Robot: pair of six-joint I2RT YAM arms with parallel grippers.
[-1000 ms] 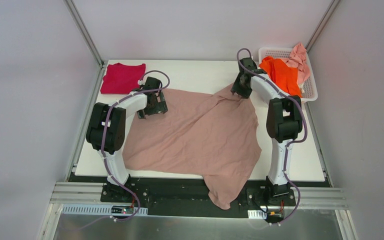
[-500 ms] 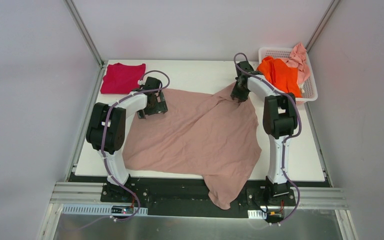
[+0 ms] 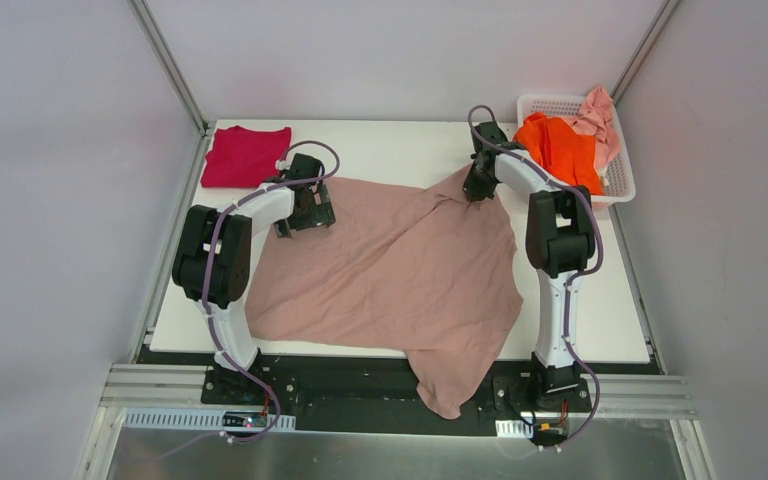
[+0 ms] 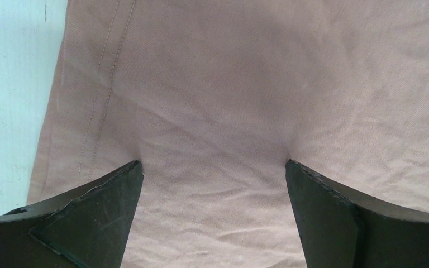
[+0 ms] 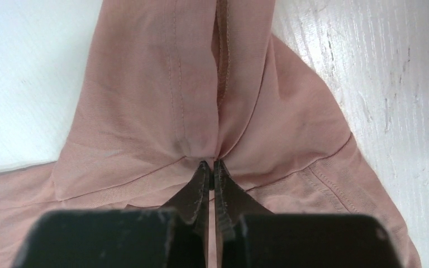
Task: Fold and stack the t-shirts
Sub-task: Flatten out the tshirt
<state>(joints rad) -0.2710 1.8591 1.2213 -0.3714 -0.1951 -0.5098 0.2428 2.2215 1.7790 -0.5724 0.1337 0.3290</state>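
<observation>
One big dusty-pink beige tee (image 3: 390,270) sprawls over the table (image 3: 390,140), its near end spilling off the front edge. At that tee's far right corner the right gripper (image 5: 211,166) is pinched tight on a fold. At its far left edge the left gripper (image 4: 212,167) has its jaws spread wide and its tips on the cloth. Beyond the big tee's left corner lies the crimson-magenta tee (image 3: 245,155); beyond its right corner the orange tee (image 3: 560,148) and the pale pink tee (image 3: 598,115) fill the basket (image 3: 620,188).

The large dusty-pink beige cloth t-shirt (image 3: 390,260) covers the middle of the white table (image 3: 390,148) and spills over its near edge. Bare strips lie open along the far edge, between the folded crimson-magenta t-shirt (image 3: 245,155) and the white plastic lattice basket (image 3: 550,103), and down the right edge.
</observation>
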